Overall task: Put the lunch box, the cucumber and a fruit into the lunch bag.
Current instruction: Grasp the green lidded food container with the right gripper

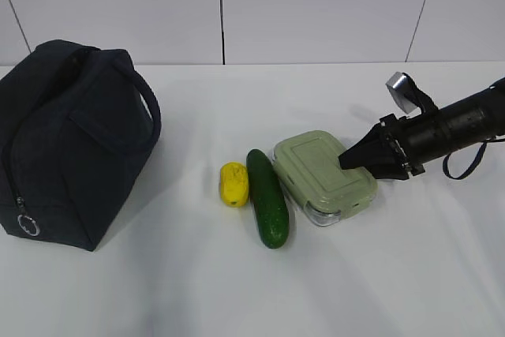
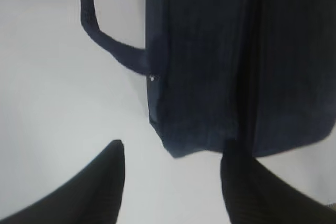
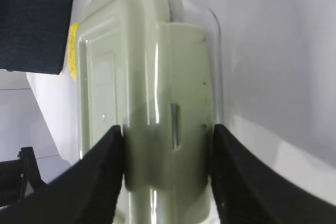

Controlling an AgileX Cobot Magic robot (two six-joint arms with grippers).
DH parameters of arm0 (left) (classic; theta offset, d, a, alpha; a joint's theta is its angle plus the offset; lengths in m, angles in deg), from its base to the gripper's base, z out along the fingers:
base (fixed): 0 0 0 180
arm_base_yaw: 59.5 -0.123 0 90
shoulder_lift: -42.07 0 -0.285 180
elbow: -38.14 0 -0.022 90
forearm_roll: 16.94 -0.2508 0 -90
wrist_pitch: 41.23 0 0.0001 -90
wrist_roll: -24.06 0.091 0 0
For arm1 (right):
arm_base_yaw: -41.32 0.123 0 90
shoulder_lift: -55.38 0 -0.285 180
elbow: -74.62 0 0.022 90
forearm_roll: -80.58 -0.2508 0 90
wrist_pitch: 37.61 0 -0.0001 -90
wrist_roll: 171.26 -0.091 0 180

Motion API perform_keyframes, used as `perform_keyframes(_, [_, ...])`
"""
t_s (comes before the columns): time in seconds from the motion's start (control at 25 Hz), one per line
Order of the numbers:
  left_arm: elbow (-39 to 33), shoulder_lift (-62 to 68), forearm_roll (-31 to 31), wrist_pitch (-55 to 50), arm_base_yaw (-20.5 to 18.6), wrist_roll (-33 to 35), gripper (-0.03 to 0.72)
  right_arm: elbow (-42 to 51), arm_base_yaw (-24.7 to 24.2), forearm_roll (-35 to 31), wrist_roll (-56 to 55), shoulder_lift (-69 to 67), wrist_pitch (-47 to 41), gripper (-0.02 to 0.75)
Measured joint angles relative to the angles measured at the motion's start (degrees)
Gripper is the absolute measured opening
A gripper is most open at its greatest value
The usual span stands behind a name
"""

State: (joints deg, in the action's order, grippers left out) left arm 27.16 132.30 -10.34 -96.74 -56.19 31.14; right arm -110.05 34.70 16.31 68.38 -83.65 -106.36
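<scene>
right gripper (image 3: pixel 168 177): its two black fingers sit on both sides of the lunch box (image 1: pixel 323 175), pressed against the long side. It is holding the box.
left gripper (image 2: pixel 173 187): its fingers stand wide apart with nothing between them. Only the white table (image 1: pixel 158 290) shows in the gap, and the lunch bag (image 2: pixel 241 61) is just past the tips at 12 o'clock.
step in hand: I think the box goes first. The right arm has grabbed it, and the box sits flat on the table.
next move: the right arm needs to lift the box and carry it over to the bag at 9 o'clock. I cannot tell if the top of the bag is open, and the zipper pull (image 1: pixel 28 225) hangs low on the front. The box is wide, so the bag's mouth must be held wide too. The left gripper looks ready to help with that.
where things lie: the cucumber (image 1: pixel 268 197) lies right beside the box, at its 9 o'clock. The yellow fruit (image 1: pixel 233 183) lies right beside the cucumber at 9 o'clock. The bag stands well apart, far over at 9 o'clock.
count: one lunch box, one cucumber, one fruit, one bag with two handles, two grippers.
</scene>
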Motion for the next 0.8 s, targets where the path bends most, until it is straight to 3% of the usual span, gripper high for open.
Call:
perform_keyframes(0.36, [4.0, 10.2, -1.9, 0.2, -0.6, 0.6, 0.403, 0.0, 0.0, 0.0, 0.0, 0.0, 0.0, 0.386])
perform_keyframes(0.44, [4.0, 11.4, -2.3, 0.3, -0.6, 0.6, 0.34, 0.0, 0.0, 0.0, 0.0, 0.0, 0.0, 0.386])
perform_keyframes(0.6, [4.4, 11.9, -4.6, 1.0, -0.7, 0.6, 0.072, 0.0, 0.0, 0.0, 0.0, 0.0, 0.0, 0.386])
perform_keyframes(0.68, [5.4, 11.9, -6.9, 0.8, -0.8, -0.1, 0.013, 0.0, 0.0, 0.0, 0.0, 0.0, 0.0, 0.386])
perform_keyframes(0.8, [8.3, 12.1, -11.4, -0.8, -0.8, -2.3, -0.003, 0.0, 0.0, 0.0, 0.0, 0.0, 0.0, 0.386])
